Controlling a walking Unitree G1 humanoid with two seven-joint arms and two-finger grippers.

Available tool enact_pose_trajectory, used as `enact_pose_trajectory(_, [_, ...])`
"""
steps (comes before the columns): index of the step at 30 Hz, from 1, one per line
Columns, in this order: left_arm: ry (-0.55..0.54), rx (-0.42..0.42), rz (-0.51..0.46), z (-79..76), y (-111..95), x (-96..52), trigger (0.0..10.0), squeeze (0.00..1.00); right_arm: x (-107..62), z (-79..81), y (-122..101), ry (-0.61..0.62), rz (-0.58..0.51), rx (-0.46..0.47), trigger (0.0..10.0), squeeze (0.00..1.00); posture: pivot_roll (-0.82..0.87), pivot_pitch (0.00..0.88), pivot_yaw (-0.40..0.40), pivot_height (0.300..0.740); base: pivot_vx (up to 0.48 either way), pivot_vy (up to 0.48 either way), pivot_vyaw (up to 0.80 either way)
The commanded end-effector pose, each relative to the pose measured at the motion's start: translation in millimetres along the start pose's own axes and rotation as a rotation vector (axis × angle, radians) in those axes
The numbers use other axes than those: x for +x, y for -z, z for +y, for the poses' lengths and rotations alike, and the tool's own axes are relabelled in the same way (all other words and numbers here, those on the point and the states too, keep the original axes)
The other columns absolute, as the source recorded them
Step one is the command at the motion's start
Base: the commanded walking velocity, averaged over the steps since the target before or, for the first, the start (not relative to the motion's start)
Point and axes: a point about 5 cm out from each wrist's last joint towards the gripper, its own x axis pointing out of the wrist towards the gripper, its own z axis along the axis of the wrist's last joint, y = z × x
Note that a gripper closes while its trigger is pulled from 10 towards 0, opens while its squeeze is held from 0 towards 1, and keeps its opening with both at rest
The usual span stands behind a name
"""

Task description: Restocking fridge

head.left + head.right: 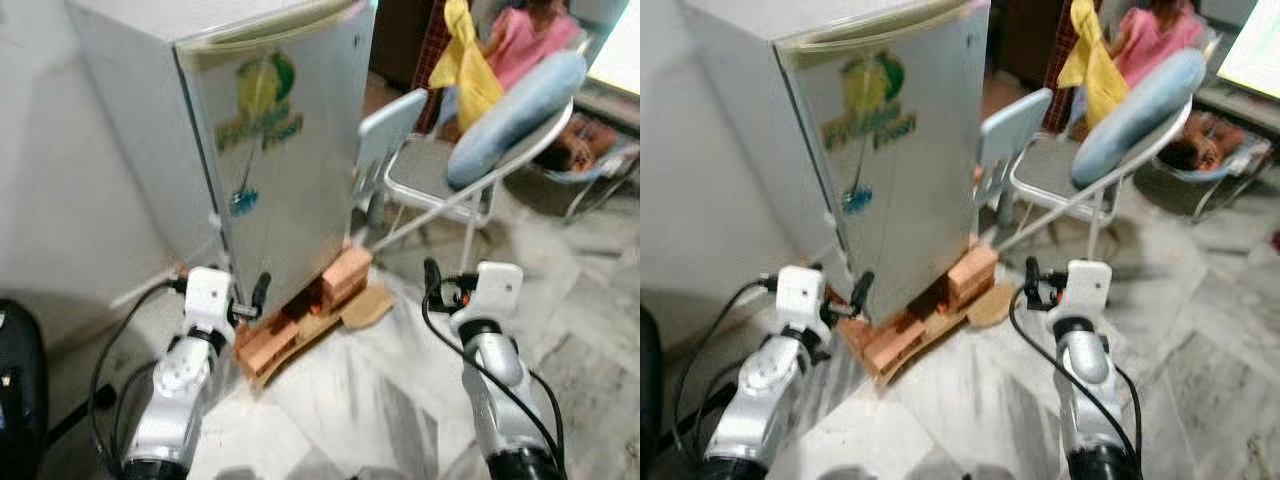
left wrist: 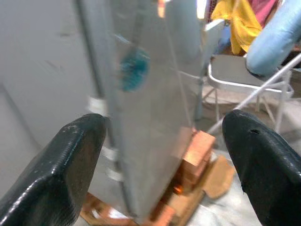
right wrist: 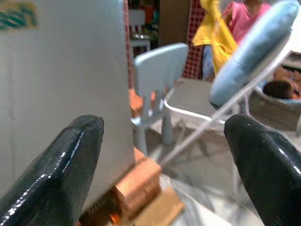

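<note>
Access is prepared: left tool [image 1: 247, 297], spread wide, is held beside closed fridge [image 1: 270, 150] door edge; right tool [image 1: 447, 283] wide.

Marble floor [image 1: 400, 390] under bricks [image 1: 345, 275], fridge [image 1: 270, 150], folding chair [image 1: 440, 175].

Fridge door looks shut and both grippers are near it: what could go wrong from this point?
1. The fridge stands on stacked bricks; a hard pull on the door might rock or shift it.
2. The left gripper, fingers open, sits at the door's lower hinge-side corner, so it may catch the cabinet rather than the door.
3. The folding chair and small chair crowd the right gripper side, which may obstruct the door swing.
</note>
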Motion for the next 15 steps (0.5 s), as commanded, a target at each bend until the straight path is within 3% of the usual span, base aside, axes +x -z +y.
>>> enact_pose_trajectory(1, [-0.021,0.001,0.005,6.3,-0.3,-1.1,10.0,0.00,1.8,7.3,-2.6,-0.019,-0.009,0.007,10.0,0.00,0.03,0.000,-0.022,0.740,0.322,0.356,-0.49])
enact_pose_trajectory(7, [-0.007,-0.014,-0.001,4.0,-1.2,-0.9,10.0,0.00,2.2,6.6,-3.0,-0.019,-0.010,0.004,10.0,0.00,0.03,0.000,-0.025,0.740,0.307,0.338,-0.45])
enact_pose_trajectory(15, [-0.038,-0.004,-0.004,5.9,-1.1,-2.1,10.0,0.00,2.9,8.4,-1.3,-0.027,0.003,0.013,10.0,0.00,0.04,0.000,-0.029,0.740,0.000,0.000,-0.51])
